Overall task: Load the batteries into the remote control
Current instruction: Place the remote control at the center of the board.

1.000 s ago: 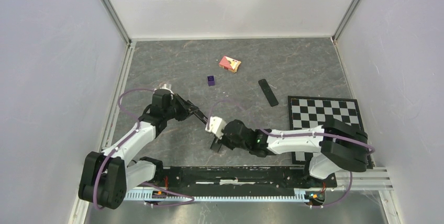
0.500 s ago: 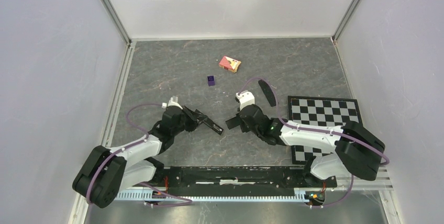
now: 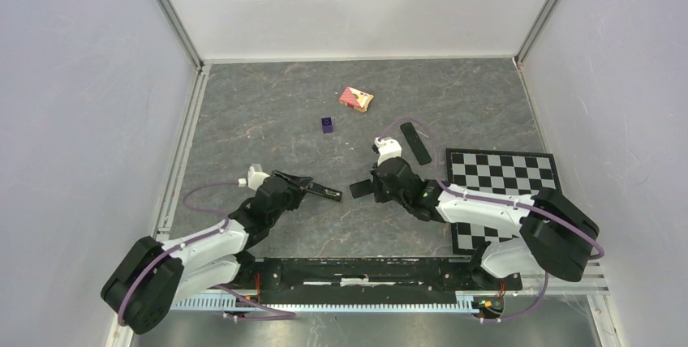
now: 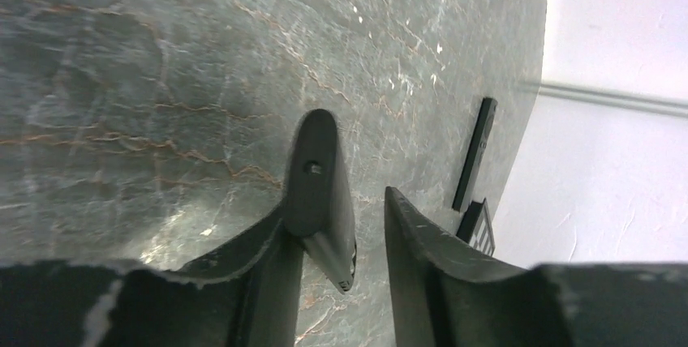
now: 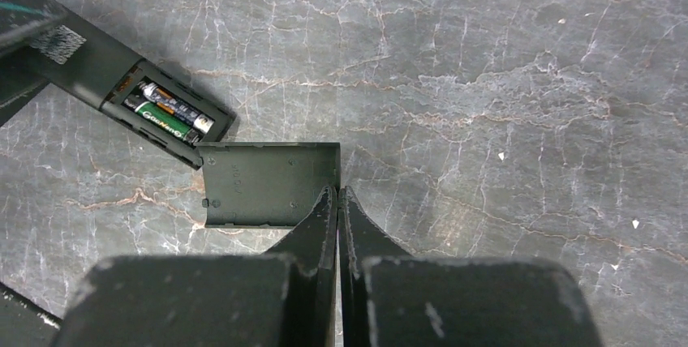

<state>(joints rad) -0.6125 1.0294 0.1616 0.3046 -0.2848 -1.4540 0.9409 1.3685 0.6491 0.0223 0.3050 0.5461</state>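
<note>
- A dark grey marbled tabletop with thin rust-coloured veins [image 3: 268,104] forms the floor of the enclosure.
- A plain white back panel [image 3: 357,6] closes the far side, with a pale strip [image 3: 357,60] along its foot.
- Matt lilac-grey side panels stand at the left [image 3: 81,104] and right [image 3: 625,79].
- Slanting aluminium corner posts [image 3: 169,13] join the side panels to the back panel.
- Light is soft and even, and the left wrist view shows a dull sheen on the stone-like surface [image 4: 178,225].
</note>
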